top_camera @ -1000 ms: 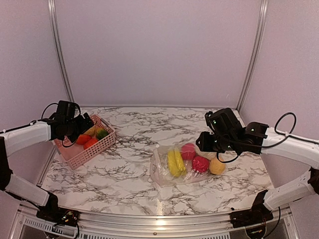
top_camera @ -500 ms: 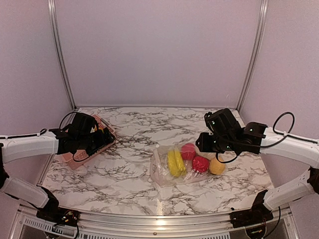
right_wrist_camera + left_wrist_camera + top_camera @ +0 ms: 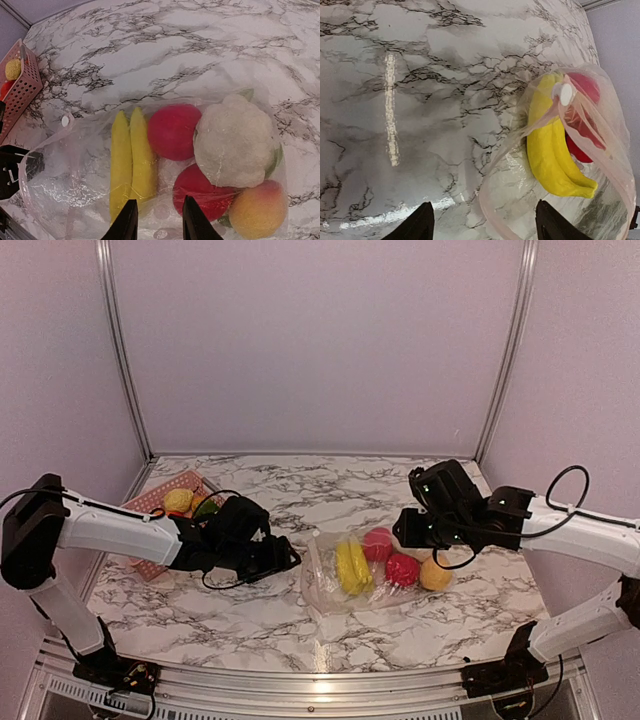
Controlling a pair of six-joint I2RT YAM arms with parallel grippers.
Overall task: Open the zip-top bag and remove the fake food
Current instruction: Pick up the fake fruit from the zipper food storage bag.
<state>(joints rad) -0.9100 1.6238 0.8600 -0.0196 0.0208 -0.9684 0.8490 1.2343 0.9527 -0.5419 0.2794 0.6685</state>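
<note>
The clear zip-top bag (image 3: 328, 598) lies on the marble table right of centre. Inside it is fake food: yellow bananas (image 3: 351, 566), two red pieces (image 3: 402, 568) and an orange-yellow fruit (image 3: 435, 574). My left gripper (image 3: 287, 554) is open, low at the bag's left edge. In the left wrist view its gripper (image 3: 487, 227) has the bag's pink zip rim (image 3: 492, 210) between the fingers, with the bananas (image 3: 550, 155) beyond. My right gripper (image 3: 405, 530) is open above the bag's far side. In the right wrist view that gripper (image 3: 159, 222) hovers over the bananas (image 3: 130, 155) and a white cauliflower (image 3: 235, 140).
A pink slatted basket (image 3: 150, 498) stands at the table's left, holding a yellow lemon (image 3: 178, 500) and a green piece (image 3: 205, 507). It also shows at the left edge of the right wrist view (image 3: 22, 85). Walls close the back and sides.
My left arm has swung from over the pink basket rightward and down to the bag's left edge. The right arm and the bag have not moved.
</note>
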